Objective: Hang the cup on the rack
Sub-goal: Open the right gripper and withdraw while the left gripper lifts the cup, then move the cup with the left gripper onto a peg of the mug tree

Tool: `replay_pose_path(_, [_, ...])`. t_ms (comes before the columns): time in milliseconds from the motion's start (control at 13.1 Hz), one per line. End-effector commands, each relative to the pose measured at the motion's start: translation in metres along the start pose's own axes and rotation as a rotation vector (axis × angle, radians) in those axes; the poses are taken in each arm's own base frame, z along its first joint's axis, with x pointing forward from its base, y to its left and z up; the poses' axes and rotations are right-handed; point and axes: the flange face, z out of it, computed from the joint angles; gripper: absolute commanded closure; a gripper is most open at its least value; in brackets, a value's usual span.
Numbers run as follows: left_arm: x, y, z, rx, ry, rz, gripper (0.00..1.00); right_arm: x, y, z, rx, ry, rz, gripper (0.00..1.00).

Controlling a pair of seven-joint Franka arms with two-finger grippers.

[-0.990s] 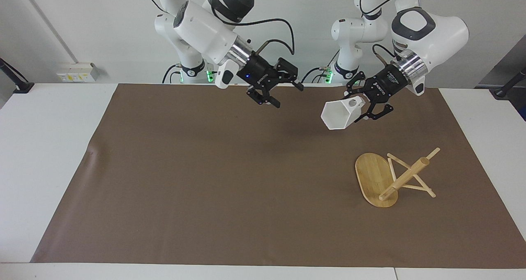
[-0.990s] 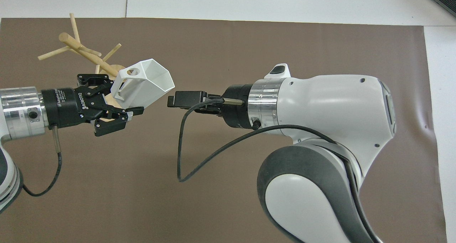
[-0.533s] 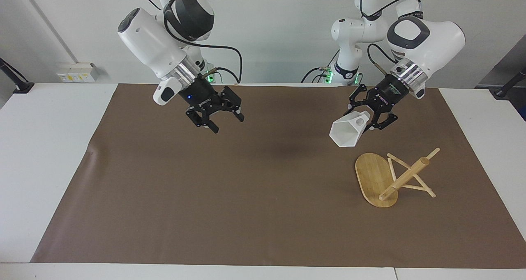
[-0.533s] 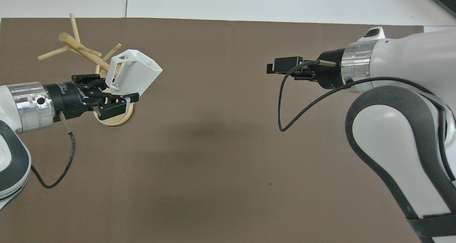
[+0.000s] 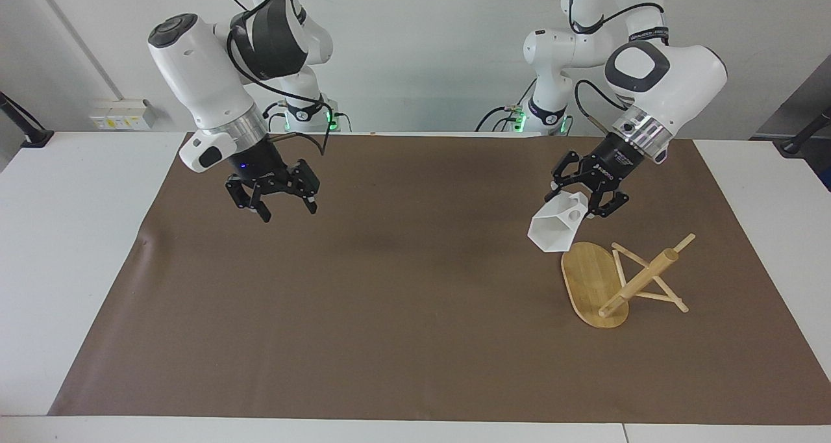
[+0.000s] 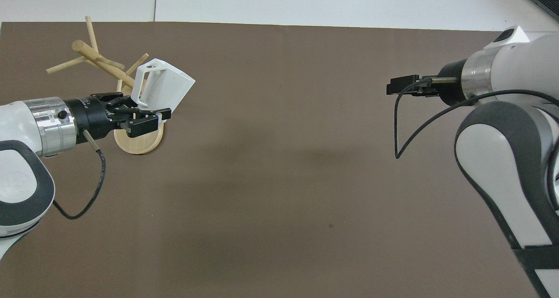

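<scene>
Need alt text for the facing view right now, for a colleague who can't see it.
The left gripper holds the white cup in the air by its body, just above the rack base. The right gripper hangs open and empty over the brown mat.

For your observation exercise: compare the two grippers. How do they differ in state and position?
The left gripper is shut on the cup, above the rack; the right gripper is open and holds nothing, over the bare brown mat. Both are black, two-fingered, raised and pointing downward.
</scene>
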Motion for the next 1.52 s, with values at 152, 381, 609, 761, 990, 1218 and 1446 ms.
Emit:
replay_pose_path(152, [-0.001, 0.01, 0.001, -0.043, 0.013, -0.037, 1.0, 0.0, 0.062, -0.016, -0.156, 0.004, 0.021, 0.0])
replay_pose_path(381, [0.004, 0.02, 0.007, -0.055, 0.037, -0.046, 1.0, 0.0, 0.079, -0.02, -0.166, 0.012, 0.049, 0.0])
replay_pose_path(609, [0.0, 0.029, 0.01, -0.061, 0.035, -0.08, 1.0, 0.0, 0.087, -0.021, -0.198, 0.016, 0.043, 0.0])
replay_pose_path(761, [0.001, 0.037, 0.007, -0.078, 0.023, -0.097, 1.0, -0.001, 0.091, -0.023, -0.22, 0.001, 0.016, 0.0])
replay_pose_path(990, [0.002, 0.044, 0.004, -0.091, 0.014, -0.118, 1.0, -0.004, 0.108, -0.027, -0.238, -0.029, 0.002, 0.0])
replay_pose_path(1218, [0.005, 0.05, 0.007, -0.094, 0.018, -0.151, 1.0, -0.005, 0.108, -0.039, -0.239, -0.056, 0.015, 0.0])
replay_pose_path(1446, [0.004, 0.054, 0.008, -0.103, 0.01, -0.173, 1.0, -0.004, 0.107, -0.053, -0.242, -0.076, 0.022, 0.0])
